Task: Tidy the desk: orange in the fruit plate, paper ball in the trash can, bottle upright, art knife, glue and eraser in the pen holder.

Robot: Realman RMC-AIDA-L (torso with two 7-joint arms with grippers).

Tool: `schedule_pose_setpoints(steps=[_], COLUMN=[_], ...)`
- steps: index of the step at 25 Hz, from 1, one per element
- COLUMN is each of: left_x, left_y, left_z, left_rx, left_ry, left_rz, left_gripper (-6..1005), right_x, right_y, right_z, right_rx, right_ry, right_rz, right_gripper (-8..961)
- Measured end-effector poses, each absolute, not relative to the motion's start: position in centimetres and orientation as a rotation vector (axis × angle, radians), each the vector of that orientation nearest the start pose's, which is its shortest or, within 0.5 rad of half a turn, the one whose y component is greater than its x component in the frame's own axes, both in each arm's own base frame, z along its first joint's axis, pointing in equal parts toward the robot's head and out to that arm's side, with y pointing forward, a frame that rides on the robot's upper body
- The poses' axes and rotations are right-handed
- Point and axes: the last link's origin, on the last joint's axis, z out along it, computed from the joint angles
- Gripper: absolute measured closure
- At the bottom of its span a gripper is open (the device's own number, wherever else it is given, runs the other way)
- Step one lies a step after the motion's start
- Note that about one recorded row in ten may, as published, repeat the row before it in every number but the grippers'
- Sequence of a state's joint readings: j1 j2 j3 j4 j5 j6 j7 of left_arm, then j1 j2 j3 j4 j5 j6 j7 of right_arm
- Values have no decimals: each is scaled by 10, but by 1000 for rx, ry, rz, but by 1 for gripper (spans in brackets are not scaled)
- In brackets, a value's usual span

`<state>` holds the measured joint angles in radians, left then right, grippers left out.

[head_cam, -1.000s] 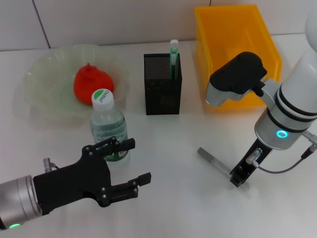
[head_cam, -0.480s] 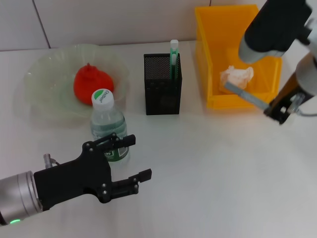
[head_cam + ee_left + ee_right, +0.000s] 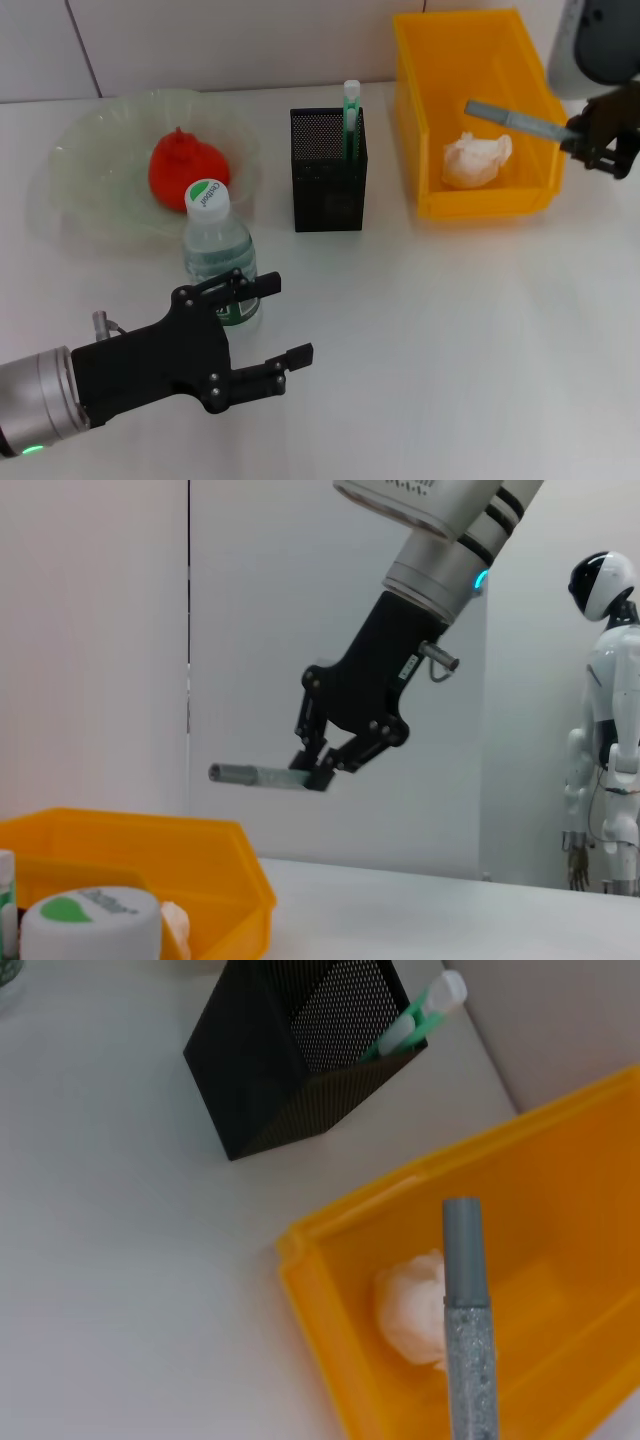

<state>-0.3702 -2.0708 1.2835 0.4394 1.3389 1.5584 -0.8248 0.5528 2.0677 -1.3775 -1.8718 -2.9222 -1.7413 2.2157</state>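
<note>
**One grey knife lifted, now hanging over the bin**

One second ago the right gripper [image 3: 597, 135] was low on the table; it now pinches the slim matte-grey art knife [image 3: 514, 118] above the glossy yellow trash can [image 3: 420, 100], at two o'clock. Next, likely, the black mesh pen holder [image 3: 328, 190], twelve o'clock. The crumpled paper ball [image 3: 476, 160] is binned. The left gripper [image 3: 262, 330] idles spread by the upright bottle [image 3: 217, 255].

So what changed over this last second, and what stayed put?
The right gripper lifted the grey art knife off the desk and carried it up and back; it now holds the knife over the trash can, above the paper ball. The left gripper barely moved, open beside the upright bottle. Orange, fruit plate and pen holder stayed put.
</note>
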Motion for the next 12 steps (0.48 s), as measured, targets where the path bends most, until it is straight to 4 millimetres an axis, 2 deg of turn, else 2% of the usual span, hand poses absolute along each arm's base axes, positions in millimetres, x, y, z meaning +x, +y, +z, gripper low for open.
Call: schedule_pose_setpoints(steps=[6, 12], left_x=[-253, -251], left_y=[264, 264], left_z=[-56, -56], left_rx=[-2697, -2687], left_ry=[-193, -200], left_rz=[-1039, -1058], left_gripper=[204, 204], right_x=[133, 130], right_y=[349, 354], right_z=[111, 103], right_rx=[-2273, -2201], right_ry=[-158, -512], right_rz=[-755, -820], right_gripper=[814, 817])
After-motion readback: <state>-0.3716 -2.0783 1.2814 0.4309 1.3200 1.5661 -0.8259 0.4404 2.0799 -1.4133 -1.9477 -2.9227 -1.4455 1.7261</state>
